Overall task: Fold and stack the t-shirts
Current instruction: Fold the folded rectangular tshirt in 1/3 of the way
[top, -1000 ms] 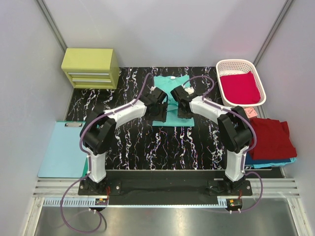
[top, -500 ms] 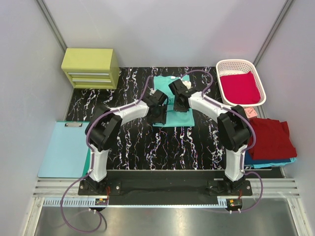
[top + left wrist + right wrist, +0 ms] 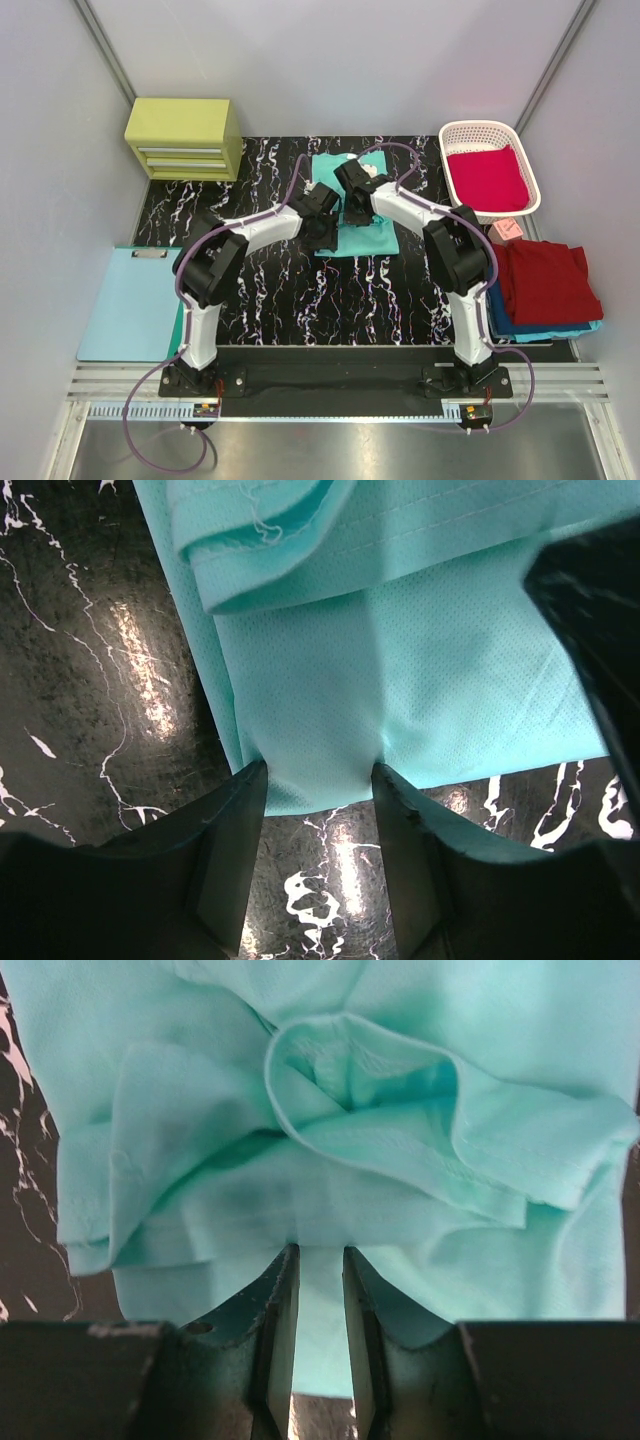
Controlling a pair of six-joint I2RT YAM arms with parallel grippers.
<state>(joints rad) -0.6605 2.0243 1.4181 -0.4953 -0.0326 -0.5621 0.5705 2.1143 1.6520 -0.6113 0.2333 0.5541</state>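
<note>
Top external view shows the mint shirt (image 3: 362,241) at the far middle of the table (image 3: 300,295), a bunched fold beneath the narrow, empty jaws of the right gripper (image 3: 318,1282), while the left gripper (image 3: 316,780), half open astride the hem, should bite squarely before lifting.

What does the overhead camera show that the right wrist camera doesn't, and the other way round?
Only overhead: the yellow-green drawer box, the pale blue clipboard, the white basket holding a crimson shirt, and folded shirts stacked at right. Only the right wrist: the right gripper empty over the cloth, with bunched hems close up. Both: the mint-teal shirt on the black marbled table.
</note>
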